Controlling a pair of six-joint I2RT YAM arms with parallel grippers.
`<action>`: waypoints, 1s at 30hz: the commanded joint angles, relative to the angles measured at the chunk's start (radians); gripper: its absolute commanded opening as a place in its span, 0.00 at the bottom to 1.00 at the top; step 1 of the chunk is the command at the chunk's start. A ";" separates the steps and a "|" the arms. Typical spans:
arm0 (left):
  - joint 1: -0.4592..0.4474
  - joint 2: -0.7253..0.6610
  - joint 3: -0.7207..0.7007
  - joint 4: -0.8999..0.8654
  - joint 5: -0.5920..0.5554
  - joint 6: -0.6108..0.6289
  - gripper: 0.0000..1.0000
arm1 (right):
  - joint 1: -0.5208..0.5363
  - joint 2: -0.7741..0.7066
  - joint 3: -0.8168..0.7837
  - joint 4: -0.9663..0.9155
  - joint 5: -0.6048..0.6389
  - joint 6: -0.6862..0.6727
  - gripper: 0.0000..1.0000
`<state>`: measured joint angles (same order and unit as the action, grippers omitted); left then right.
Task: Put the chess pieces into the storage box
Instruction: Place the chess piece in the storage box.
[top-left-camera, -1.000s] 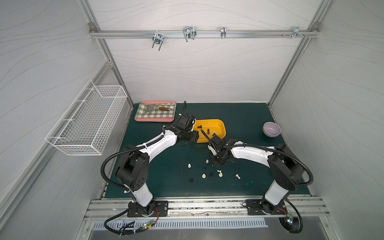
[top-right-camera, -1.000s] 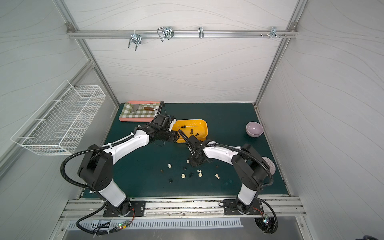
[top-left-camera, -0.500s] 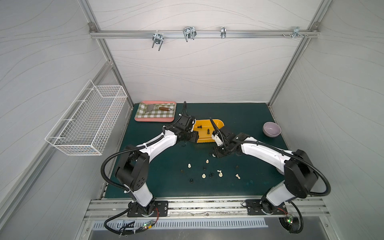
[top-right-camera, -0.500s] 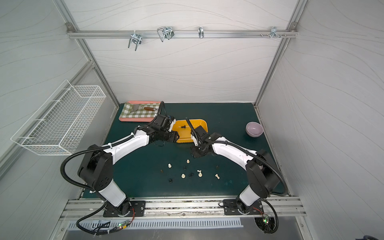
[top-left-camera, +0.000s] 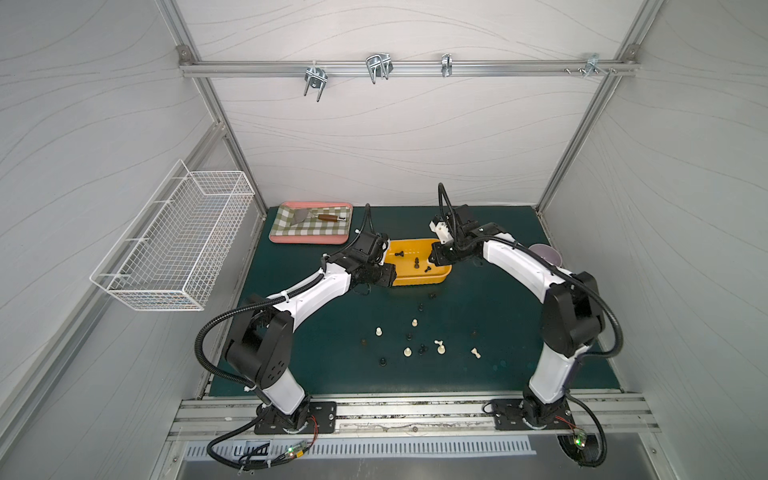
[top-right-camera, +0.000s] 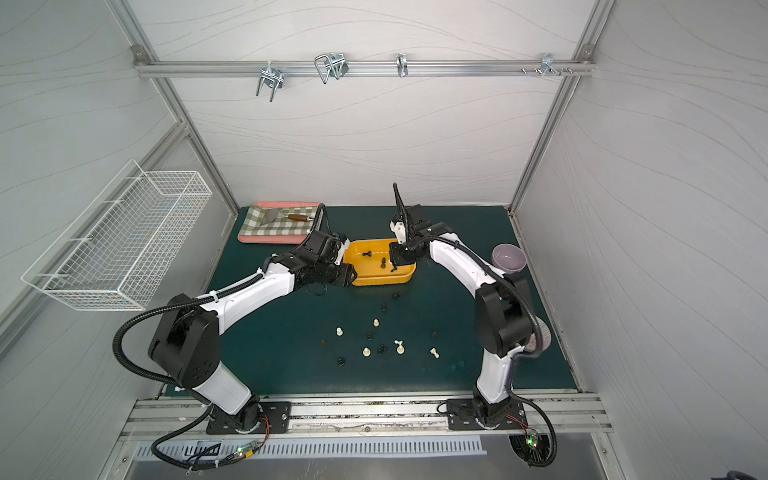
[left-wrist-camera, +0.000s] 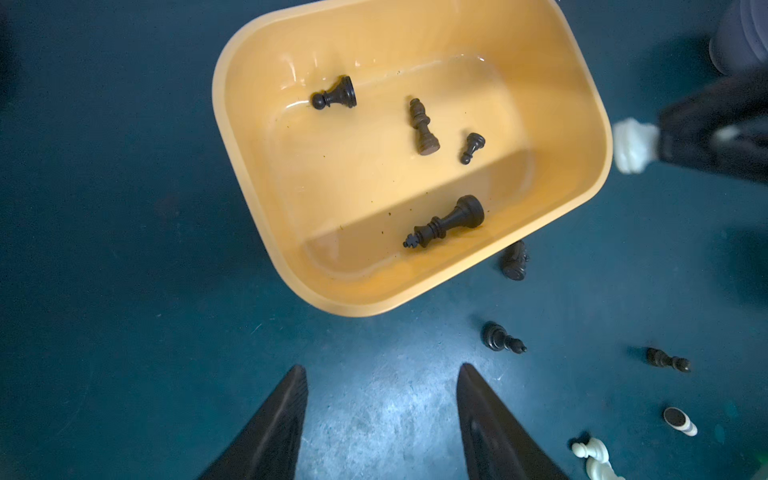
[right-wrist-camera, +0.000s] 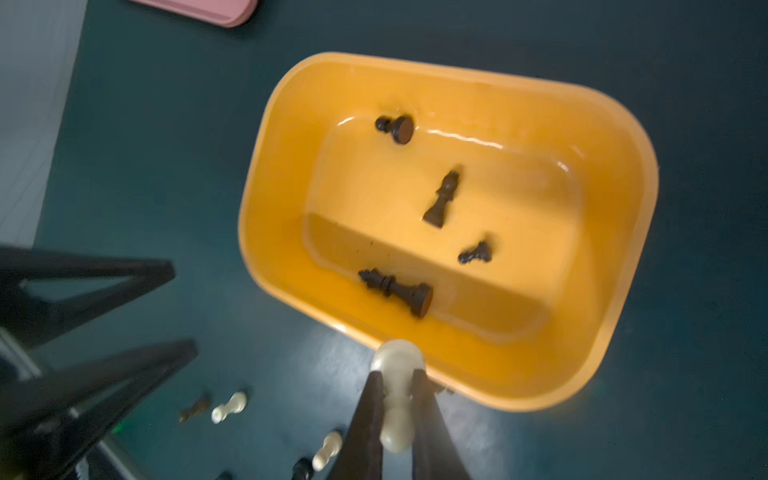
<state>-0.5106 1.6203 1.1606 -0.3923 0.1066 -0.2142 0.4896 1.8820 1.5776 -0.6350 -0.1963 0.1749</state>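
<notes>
The yellow-orange storage box (top-left-camera: 419, 283) (top-right-camera: 382, 280) sits mid-mat, with several black chess pieces (left-wrist-camera: 424, 126) (right-wrist-camera: 395, 286) lying in it. My right gripper (right-wrist-camera: 397, 374) is shut on a cream-white chess piece (right-wrist-camera: 397, 359). It hangs over the box's right end in a top view (top-left-camera: 438, 255), and the piece (left-wrist-camera: 631, 145) shows beside the rim in the left wrist view. My left gripper (left-wrist-camera: 382, 368) is open and empty over bare mat at the box's left end (top-left-camera: 380, 275). Cream pieces (top-left-camera: 414, 322) and black pieces (top-left-camera: 420, 308) lie scattered on the mat nearer the front.
A pink-rimmed checkered tray (top-left-camera: 286, 239) holding a trowel sits at the back left. A white wire basket (top-left-camera: 178, 245) hangs on the left wall. A purple bowl (top-right-camera: 509, 257) stands at the right, behind my right arm.
My right gripper has lifted from the scattered pieces and swung back to the box's right end with the cream piece. The left arm has drawn back slightly.
</notes>
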 joint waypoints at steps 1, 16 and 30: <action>0.003 -0.040 -0.010 0.017 0.010 -0.008 0.59 | -0.020 0.090 0.103 -0.064 0.008 -0.051 0.09; -0.019 -0.100 -0.070 -0.003 0.026 -0.028 0.60 | -0.037 0.382 0.410 -0.165 0.103 -0.061 0.14; -0.049 -0.091 -0.064 -0.007 0.018 -0.028 0.60 | -0.043 0.351 0.417 -0.157 0.102 -0.055 0.35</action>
<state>-0.5529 1.5448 1.0855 -0.4038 0.1207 -0.2394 0.4511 2.2555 1.9728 -0.7654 -0.0910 0.1310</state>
